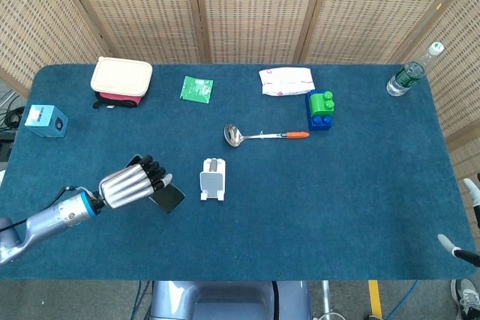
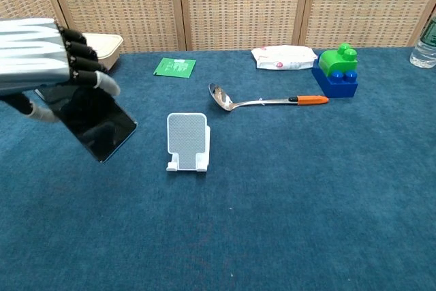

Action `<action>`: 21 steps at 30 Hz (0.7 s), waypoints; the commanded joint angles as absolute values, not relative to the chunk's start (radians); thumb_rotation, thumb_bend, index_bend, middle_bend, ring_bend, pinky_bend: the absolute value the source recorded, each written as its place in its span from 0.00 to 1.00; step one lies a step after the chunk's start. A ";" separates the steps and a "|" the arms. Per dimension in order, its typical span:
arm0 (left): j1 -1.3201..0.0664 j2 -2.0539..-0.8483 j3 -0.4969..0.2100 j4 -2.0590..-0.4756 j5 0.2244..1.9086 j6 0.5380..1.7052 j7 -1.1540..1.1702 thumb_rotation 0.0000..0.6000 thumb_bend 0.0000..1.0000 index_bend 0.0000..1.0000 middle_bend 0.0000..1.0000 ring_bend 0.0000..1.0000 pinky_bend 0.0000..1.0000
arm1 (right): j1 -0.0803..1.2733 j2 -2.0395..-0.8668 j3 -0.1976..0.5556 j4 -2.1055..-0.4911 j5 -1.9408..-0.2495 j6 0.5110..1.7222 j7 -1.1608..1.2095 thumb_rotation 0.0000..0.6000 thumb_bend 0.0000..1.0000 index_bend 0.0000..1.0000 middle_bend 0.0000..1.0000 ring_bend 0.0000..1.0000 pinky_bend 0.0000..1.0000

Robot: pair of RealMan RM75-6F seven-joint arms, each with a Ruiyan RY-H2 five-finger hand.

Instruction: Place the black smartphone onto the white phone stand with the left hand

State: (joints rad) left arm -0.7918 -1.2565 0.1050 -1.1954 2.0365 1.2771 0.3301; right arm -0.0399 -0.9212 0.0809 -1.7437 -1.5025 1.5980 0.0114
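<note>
Smartphone (image 2: 92,122), black with a glossy dark face, is held clear of the bench (image 2: 306,202), tilted, just left of the white phone stand (image 2: 187,142). The left hand (image 1: 129,185) grips it from above, fingers (image 2: 82,49) pressed together over its upper edge. Judged progress: pickup is done; transfer and seating on the stand are not. The stand sits upright and unoccupied. Only fingertips of the right hand (image 1: 459,249) show at the frame edge; their state cannot be told.

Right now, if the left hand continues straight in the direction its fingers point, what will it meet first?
Probably the white phone stand: the left hand, holding the black smartphone, points toward it. Depth is unclear, so it might pass above.
</note>
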 commanded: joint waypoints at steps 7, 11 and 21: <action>-0.981 -1.096 -0.005 -1.465 2.128 0.991 0.700 1.00 0.13 0.52 0.49 0.55 0.43 | -0.037 -0.909 0.083 -1.738 -1.490 1.587 0.053 1.00 0.00 0.00 0.00 0.00 0.00; -1.001 -1.103 -0.003 -1.487 2.134 0.924 0.740 1.00 0.12 0.52 0.49 0.55 0.43 | -0.038 -0.903 0.081 -1.733 -1.495 1.588 0.077 1.00 0.00 0.00 0.00 0.00 0.00; -1.057 -1.178 -0.005 -1.484 2.128 0.780 0.782 1.00 0.11 0.51 0.49 0.55 0.43 | -0.036 -0.884 0.089 -1.718 -1.471 1.573 0.148 1.00 0.00 0.00 0.00 0.00 0.00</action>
